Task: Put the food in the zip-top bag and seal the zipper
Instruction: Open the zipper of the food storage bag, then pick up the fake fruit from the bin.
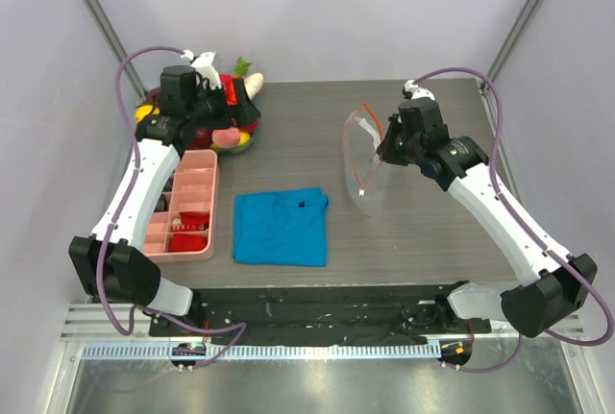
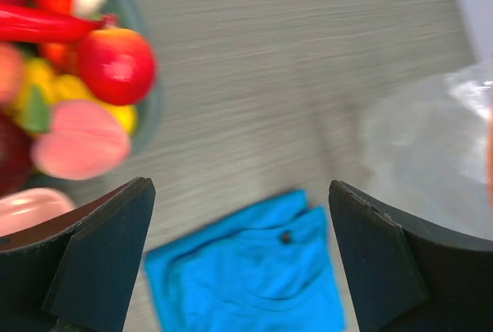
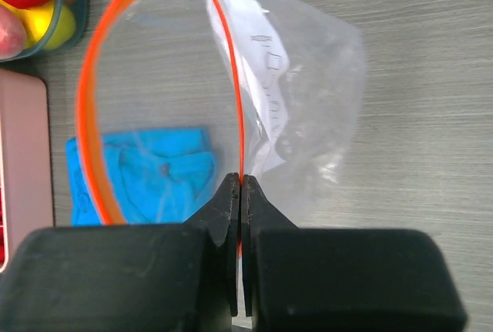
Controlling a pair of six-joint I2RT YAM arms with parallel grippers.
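Note:
The toy food [image 1: 229, 131] is piled in a bowl at the table's far left; in the left wrist view I see a red apple [image 2: 117, 65], a pink peach [image 2: 81, 139] and yellow pieces. My left gripper [image 2: 240, 259] is open and empty, above the table beside the bowl. The clear zip-top bag [image 1: 363, 159] hangs open at mid-right, its orange-red zipper [image 3: 92, 108] forming a loop. My right gripper [image 3: 241, 182] is shut on one side of the zipper strip and holds the bag up.
A blue folded cloth [image 1: 281, 227] lies at the table's middle front. A pink divided tray [image 1: 184, 205] with dark and red items sits at the left. The bowl [image 2: 146, 108] has a dark green rim.

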